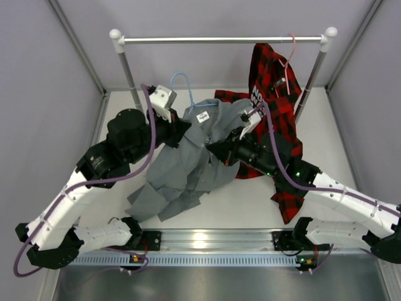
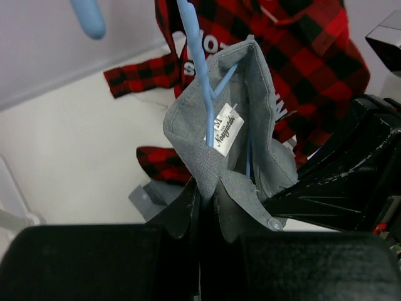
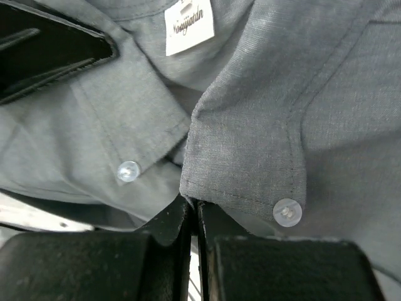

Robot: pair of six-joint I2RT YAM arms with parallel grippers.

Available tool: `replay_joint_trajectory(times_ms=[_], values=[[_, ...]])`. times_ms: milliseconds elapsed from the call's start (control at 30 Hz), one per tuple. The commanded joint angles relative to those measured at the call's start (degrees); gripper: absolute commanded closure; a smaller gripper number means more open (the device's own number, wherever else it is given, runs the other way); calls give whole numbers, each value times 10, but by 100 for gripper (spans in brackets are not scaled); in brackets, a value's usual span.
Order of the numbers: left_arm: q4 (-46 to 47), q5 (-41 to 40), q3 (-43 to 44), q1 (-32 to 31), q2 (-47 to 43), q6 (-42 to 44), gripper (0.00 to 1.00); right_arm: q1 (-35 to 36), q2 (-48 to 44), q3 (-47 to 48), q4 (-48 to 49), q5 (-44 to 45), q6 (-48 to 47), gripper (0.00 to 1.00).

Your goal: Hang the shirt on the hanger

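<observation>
Nearest the left wrist lens, the left gripper (image 2: 203, 200) has its fingers closed together on the lower edge of the shirt (image 2: 188, 125) collar. The right gripper (image 3: 193, 210) is likewise clamped on the opposite collar edge, just beside a button (image 3: 287, 212). Neither jaw shows any gap.

The hanger (image 2: 199, 75) runs down through the open collar past the label (image 2: 223, 133), its hook standing free above the neck and not on the rail (image 1: 219, 39). The shirt hangs raised at the collar between the two arms; its body and sleeves trail onto the table (image 1: 250, 200). The plaid shirt (image 2: 301, 56) lies behind.

Judgement: the hanger is being seated in the shoulders. To do it well, draw the two collar halves apart and downward evenly so the wire arms slide into the shoulders. An uneven pull would likely tip the frame out of the neck.
</observation>
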Motion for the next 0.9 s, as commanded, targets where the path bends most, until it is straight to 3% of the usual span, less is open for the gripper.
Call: replay_joint_trajectory(times_ms=[0,133,300,367,400,500,533,600,633,733,867], values=[[75,13,42,1,-3,25,100,30,-12,-9,141,-1,47,100],[75,19,50,1,-33,58,100,33,-33,-21,181,-5,62,100],[55,-23,64,1,-44,96,100,48,9,32,136,-63,39,100],[44,-26,50,1,-46,96,100,55,10,22,127,-77,21,89],[43,-23,40,1,-49,94,100,56,-7,11,116,-79,16,72],[55,-14,-16,1,-77,79,100,55,-50,-40,77,-66,-7,52],[64,7,-31,1,-85,78,100,55,-82,-56,27,-66,-17,39],[73,38,-61,1,-99,80,100,54,-134,-62,-46,-46,-51,24],[74,53,-68,1,-102,84,100,55,-155,-60,-121,-40,-60,22],[74,124,-98,1,-113,101,100,54,-227,-38,-211,-38,-97,19],[67,328,-122,1,-101,146,100,54,-237,45,-298,-77,-160,17]])
